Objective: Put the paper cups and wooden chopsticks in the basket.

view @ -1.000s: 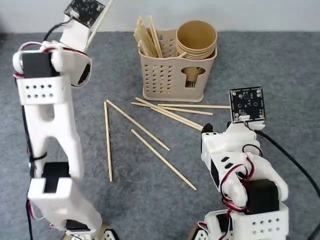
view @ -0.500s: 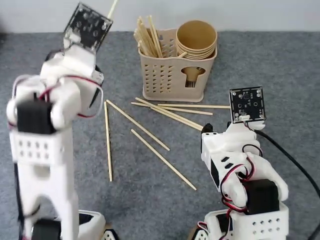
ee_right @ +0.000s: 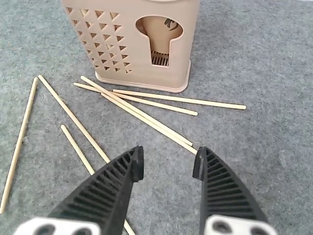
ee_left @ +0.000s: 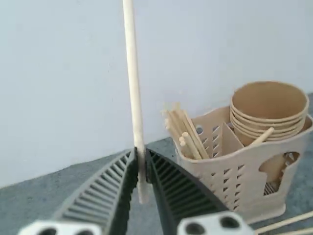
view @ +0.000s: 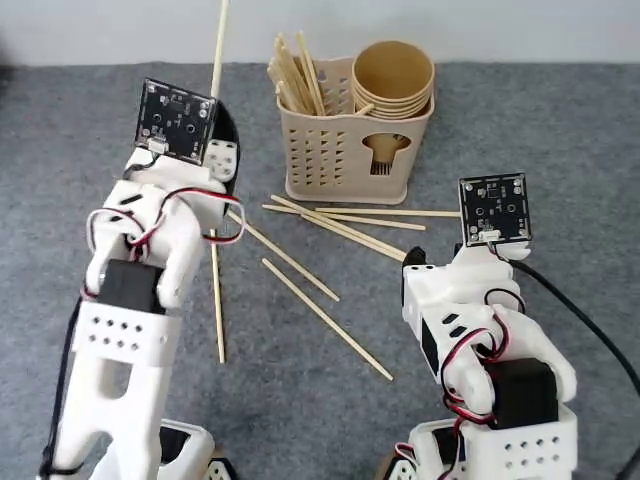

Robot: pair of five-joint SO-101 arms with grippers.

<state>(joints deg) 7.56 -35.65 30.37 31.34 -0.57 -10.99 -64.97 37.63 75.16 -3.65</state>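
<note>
My left gripper (ee_left: 141, 164) is shut on one wooden chopstick (ee_left: 132, 88) that stands upright in it; in the high view that chopstick (view: 219, 45) rises left of the beige basket (view: 345, 150). The basket holds a stack of paper cups (view: 393, 75) and a bundle of chopsticks (view: 295, 72). Several loose chopsticks (view: 345, 228) lie on the grey mat in front of the basket, with one long one (view: 216, 300) beside the left arm. My right gripper (ee_right: 167, 164) hangs open above those loose chopsticks (ee_right: 146, 110), nothing between its fingers.
The grey mat (view: 560, 170) covers the table to a pale wall behind the basket. The right arm's body (view: 490, 360) stands at the front right, the left arm's body (view: 135, 330) at the front left. Bare mat lies right of the basket.
The left arm has swung up and rightwards towards the basket, carrying the chopstick, which now stands more upright. The right arm and the loose chopsticks have not moved.
</note>
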